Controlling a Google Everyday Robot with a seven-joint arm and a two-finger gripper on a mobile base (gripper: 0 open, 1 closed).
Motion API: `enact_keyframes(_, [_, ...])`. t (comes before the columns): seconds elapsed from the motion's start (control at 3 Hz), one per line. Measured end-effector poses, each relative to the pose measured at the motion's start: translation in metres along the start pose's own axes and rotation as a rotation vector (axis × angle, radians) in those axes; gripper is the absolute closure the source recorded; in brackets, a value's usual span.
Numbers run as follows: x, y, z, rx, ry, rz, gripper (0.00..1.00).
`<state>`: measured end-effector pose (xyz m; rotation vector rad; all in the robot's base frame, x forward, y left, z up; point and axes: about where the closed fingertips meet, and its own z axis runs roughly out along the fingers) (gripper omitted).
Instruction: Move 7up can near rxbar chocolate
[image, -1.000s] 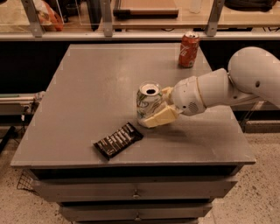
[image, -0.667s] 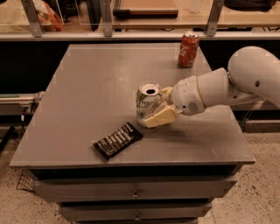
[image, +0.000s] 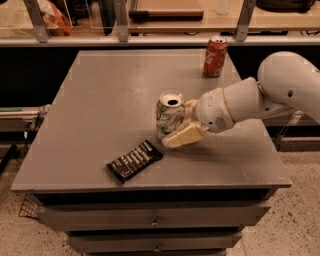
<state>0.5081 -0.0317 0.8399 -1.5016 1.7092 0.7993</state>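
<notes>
The 7up can (image: 169, 116), pale with green markings and an open silver top, stands upright on the grey table (image: 100, 100) near its middle. My gripper (image: 178, 124) reaches in from the right and is open around the can, with one cream finger (image: 182, 136) on its near side and the other behind it. The rxbar chocolate (image: 134, 160), a flat black bar with white lettering, lies on the table just left of and in front of the can, a short gap away.
A red cola can (image: 215, 56) stands at the table's back right. My white arm (image: 260, 97) crosses the right side of the table. Drawers (image: 155, 219) sit under the front edge. A shelf with railing runs behind the table.
</notes>
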Motion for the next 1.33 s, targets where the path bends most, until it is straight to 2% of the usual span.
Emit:
enact_keyframes(0.33, [0.000, 0.006, 0.003, -0.059, 0.037, -0.027, 0.00])
enact_keyframes(0.67, [0.004, 0.012, -0.019, -0.035, 0.064, -0.036, 0.00])
enact_keyframes(1.0, [0.012, 0.017, -0.071, 0.111, 0.053, -0.024, 0.00])
enact_keyframes(1.33, [0.022, 0.024, -0.136, 0.351, 0.016, 0.041, 0.00])
